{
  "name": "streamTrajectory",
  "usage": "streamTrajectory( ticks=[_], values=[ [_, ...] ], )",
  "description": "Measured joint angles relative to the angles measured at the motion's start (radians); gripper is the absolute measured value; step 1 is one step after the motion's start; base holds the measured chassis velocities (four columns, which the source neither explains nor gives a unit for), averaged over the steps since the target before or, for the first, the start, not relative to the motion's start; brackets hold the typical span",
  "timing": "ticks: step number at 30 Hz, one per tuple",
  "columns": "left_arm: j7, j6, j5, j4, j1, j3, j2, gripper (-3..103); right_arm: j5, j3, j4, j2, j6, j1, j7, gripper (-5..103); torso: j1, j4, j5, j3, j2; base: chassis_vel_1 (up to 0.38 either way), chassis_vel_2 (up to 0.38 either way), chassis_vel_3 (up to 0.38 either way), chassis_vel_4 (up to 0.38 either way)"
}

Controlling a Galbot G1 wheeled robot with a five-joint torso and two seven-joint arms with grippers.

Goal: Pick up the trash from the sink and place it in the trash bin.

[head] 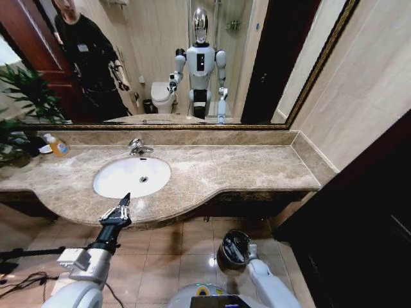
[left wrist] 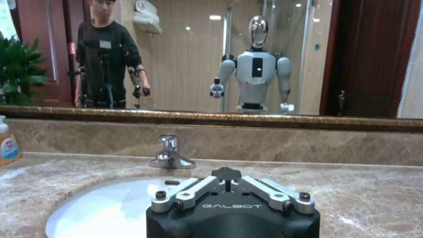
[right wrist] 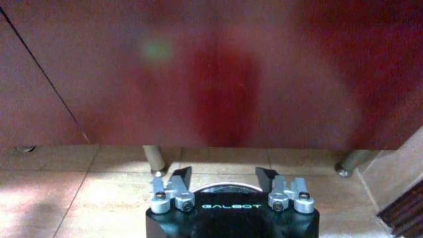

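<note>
Trash bin (head: 234, 249) under right gripper (right wrist: 223, 174) (jaws apart), left gripper (head: 123, 204) at sink (head: 131, 177) rim

Head camera overlooks the sink (head: 131, 176), shared with the low left-wrist view; right-wrist seemingly faces cabinet.

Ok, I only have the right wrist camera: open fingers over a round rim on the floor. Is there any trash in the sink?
Observer: None that I can see. In the head view the sink shows a white basin and its drain.
Operator: Where's the left gripper?
Observer: The left gripper is above the front edge of the counter, just in front of the sink. Its fingers are shut, with nothing visible between them.
Operator: Anything else up there?
Observer: An orange-liquid bottle stands at the counter's back left, away from the sink.
</note>
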Motion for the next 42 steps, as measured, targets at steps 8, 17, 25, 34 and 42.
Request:
streamTrajectory(
  ticks=[8,17,25,34,42],
  values=[
    [0.000,0.000,0.000,0.000,0.000,0.000,0.000,0,0.120,0.026,0.282,-0.046,-0.109,-0.118,0.099,94,0.000,0.0000,0.0001,0.000,0.000,0.000,0.000,0.000,0.000],
    [0.000,0.000,0.000,0.000,0.000,0.000,0.000,0,0.130,0.178,0.713,-0.102,-0.143,-0.283,0.113,100,0.000,-0.0001,-0.0001,0.000,0.000,0.000,0.000,0.000,0.000],
    [0.000,0.000,0.000,0.000,0.000,0.000,0.000,0,0.196,0.254,1.114,-0.150,-0.214,-0.405,0.130,100,0.000,-0.0001,0.0002,0.000,0.000,0.000,0.000,0.000,0.000],
    [0.000,0.000,0.000,0.000,0.000,0.000,0.000,0,0.191,0.280,1.363,-0.167,-0.267,-0.454,0.155,100,0.000,0.0000,0.0000,0.000,0.000,0.000,0.000,0.000,0.000],
    [0.000,0.000,0.000,0.000,0.000,0.000,0.000,0,0.177,0.246,1.442,-0.182,-0.350,-0.397,0.234,100,0.000,0.0000,0.0001,0.000,0.000,0.000,0.000,0.000,0.000]
  ],
)
